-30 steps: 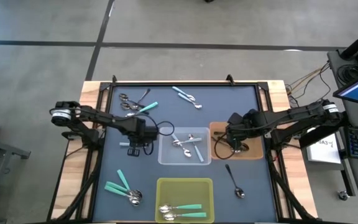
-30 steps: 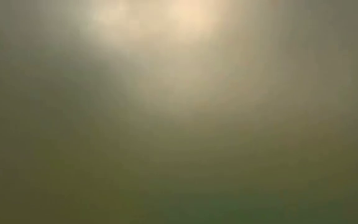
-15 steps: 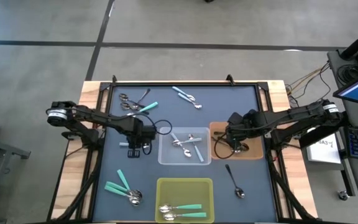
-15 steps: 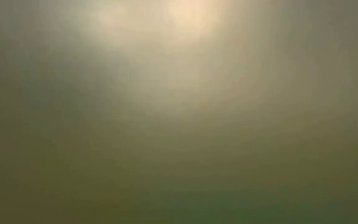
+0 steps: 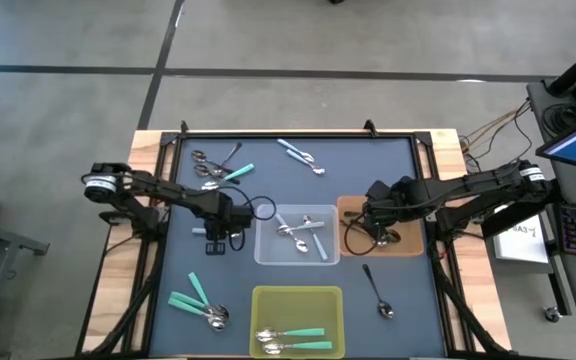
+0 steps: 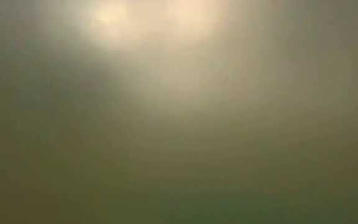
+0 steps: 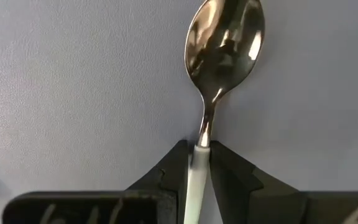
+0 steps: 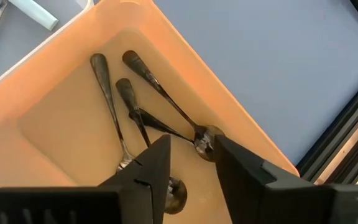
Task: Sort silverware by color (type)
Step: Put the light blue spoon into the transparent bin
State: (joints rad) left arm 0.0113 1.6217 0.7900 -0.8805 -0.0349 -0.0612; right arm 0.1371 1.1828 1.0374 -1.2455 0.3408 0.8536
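My left gripper (image 7: 197,146) (image 5: 224,226) stands over the dark blue mat, left of the clear bin (image 5: 268,255), shut on a light-blue-handled spoon (image 7: 222,43). Its handle end (image 5: 200,232) pokes out beside the gripper in the high view. My right gripper (image 8: 192,146) (image 5: 373,228) hangs open over the brown bin (image 8: 185,50) (image 5: 408,245), above several dark-handled spoons (image 8: 107,93) lying on its floor. Loose spoons lie on the mat: teal ones (image 5: 196,298) (image 5: 230,173), light-blue ones (image 5: 298,153) and dark ones (image 5: 378,288). The low view shows only a blur. My left gripper pinches the spoon's light-blue handle (image 7: 199,160) just behind the metal neck, between its two fingers (image 7: 166,174). The fingers come from above and the handle runs back between them. The bowl points away, close over the mat; whether it is lifted clear I cannot tell.
The clear bin holds light-blue spoons (image 5: 303,232). The yellow-green bin (image 5: 268,300) at the near edge holds teal spoons (image 5: 293,337). A black frame (image 5: 423,140) rims the mat. There is bare mat between the bins and the far edge.
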